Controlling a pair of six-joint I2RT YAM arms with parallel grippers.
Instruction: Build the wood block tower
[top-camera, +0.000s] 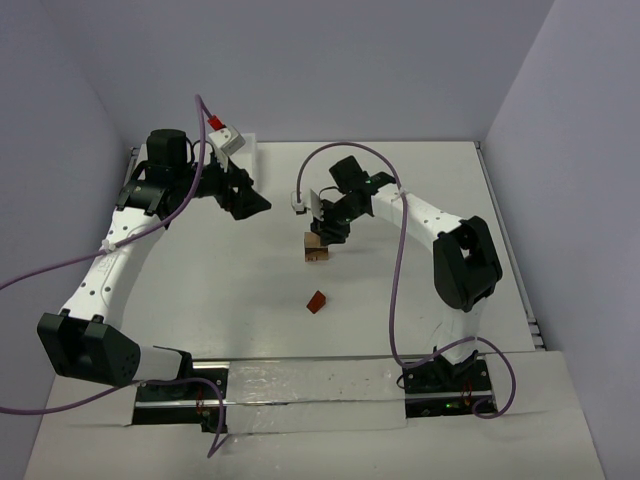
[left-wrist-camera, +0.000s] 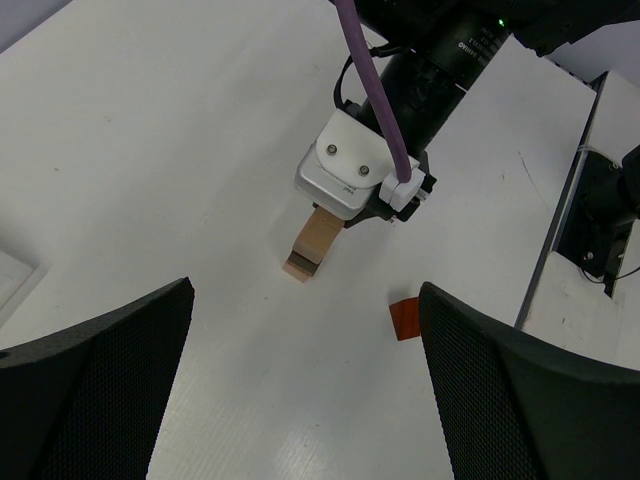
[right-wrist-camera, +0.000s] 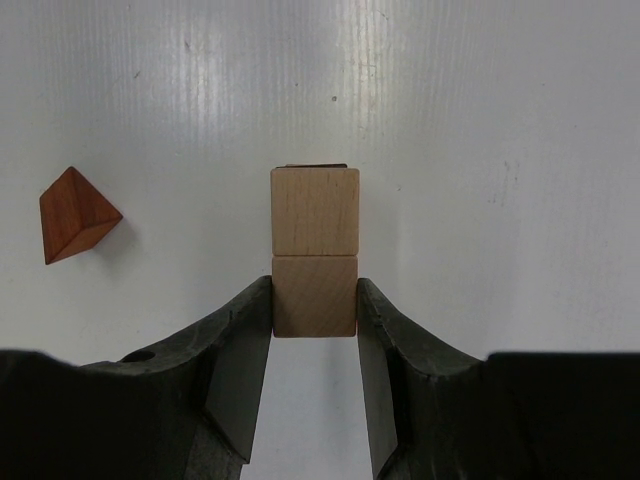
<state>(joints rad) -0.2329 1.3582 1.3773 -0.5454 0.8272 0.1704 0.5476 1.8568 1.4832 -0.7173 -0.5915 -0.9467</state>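
A: How far is the tower (top-camera: 317, 247) being built?
B: Its top tan block (right-wrist-camera: 314, 305) is being pinched by the right claw (right-wrist-camera: 314, 292), just beyond the red wedge (top-camera: 316, 301). That wedge is lying unstacked; the left claw (top-camera: 252, 208) is being held wide, empty.

This is a robotics lab cell — not a home or a shop. A bare white surface (top-camera: 200, 290) is boxed in on three sides by plain pale-lilac walls (top-camera: 350, 70). Two slim white-and-black machines, the left arm (top-camera: 105, 265) and the right arm (top-camera: 425, 215), are bolted at its near edge, with purple cables (top-camera: 397, 290) looping loose from their wrists. The props are a white bin at the back left and test pieces — a small wood block tower (top-camera: 317, 247) and a reddish wedge (top-camera: 316, 301) lying apart from it.
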